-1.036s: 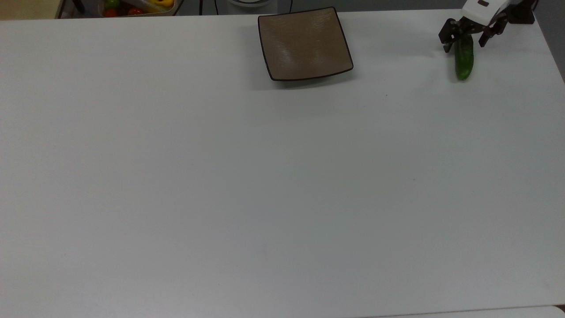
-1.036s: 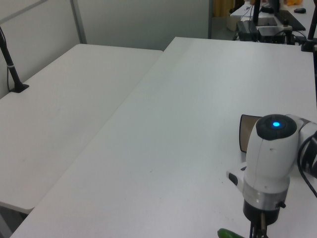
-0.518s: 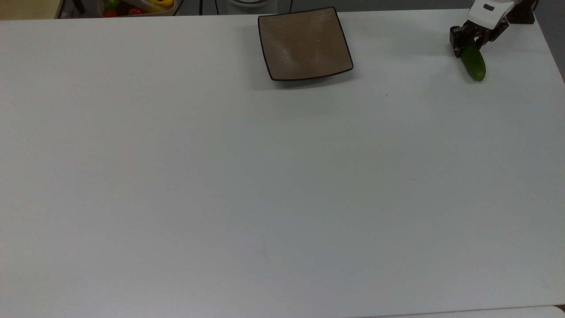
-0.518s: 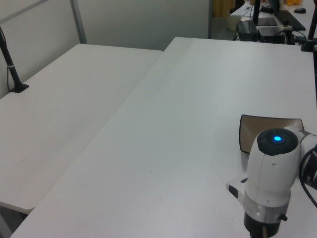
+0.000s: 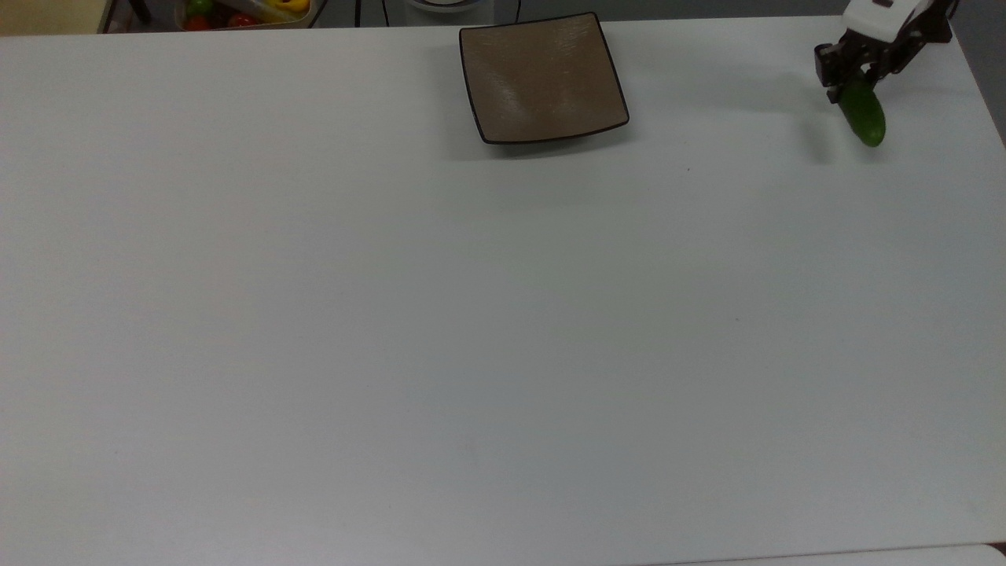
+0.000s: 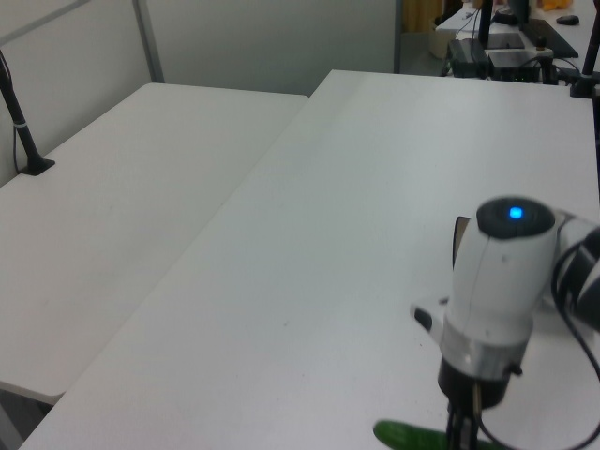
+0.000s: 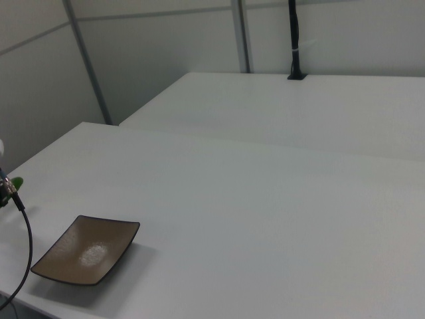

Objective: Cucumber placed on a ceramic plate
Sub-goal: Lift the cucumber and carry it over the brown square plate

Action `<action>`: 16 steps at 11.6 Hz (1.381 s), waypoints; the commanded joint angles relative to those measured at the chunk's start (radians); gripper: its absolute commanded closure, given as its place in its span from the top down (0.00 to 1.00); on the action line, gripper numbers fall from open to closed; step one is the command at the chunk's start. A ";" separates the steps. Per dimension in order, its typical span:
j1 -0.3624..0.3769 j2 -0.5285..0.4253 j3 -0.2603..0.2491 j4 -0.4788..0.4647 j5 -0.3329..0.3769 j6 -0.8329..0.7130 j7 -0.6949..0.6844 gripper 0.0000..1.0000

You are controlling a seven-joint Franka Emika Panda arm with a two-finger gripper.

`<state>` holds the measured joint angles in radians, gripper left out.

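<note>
The dark green cucumber (image 5: 864,118) hangs tilted at the far right of the top view, its middle held in my gripper (image 5: 849,79), which is shut on it. A shadow lies on the table to its left, so it appears lifted. The square brown ceramic plate (image 5: 542,79) sits bare at the table's back edge, well to the top view's left of the cucumber. In the left view the cucumber (image 6: 408,436) pokes out below the white arm (image 6: 497,281), which hides most of the plate (image 6: 459,248). The right view shows the plate (image 7: 86,249) and a bit of the cucumber (image 7: 16,181).
The white table (image 5: 471,314) is wide; its right edge runs close to the gripper in the top view. A tray of coloured vegetables (image 5: 244,12) stands beyond the back left corner. A second table (image 6: 122,206) adjoins on the left view's left. A black cable (image 7: 28,252) hangs near the plate.
The gripper went from open around the cucumber to shut on its middle. It has carried it a little toward the top view's right, tilting it and raising it off the table.
</note>
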<state>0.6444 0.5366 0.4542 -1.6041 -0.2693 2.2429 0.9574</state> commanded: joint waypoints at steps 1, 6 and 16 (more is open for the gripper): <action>-0.076 -0.160 -0.006 -0.089 -0.002 -0.035 -0.055 0.10; -0.247 -0.357 -0.026 -0.175 0.083 -0.261 -0.368 0.10; -0.368 -0.578 -0.169 -0.491 0.177 -0.470 -0.838 0.10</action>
<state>0.2764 -0.0242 0.2945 -2.0165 -0.1114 1.7874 0.1809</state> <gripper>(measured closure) 0.555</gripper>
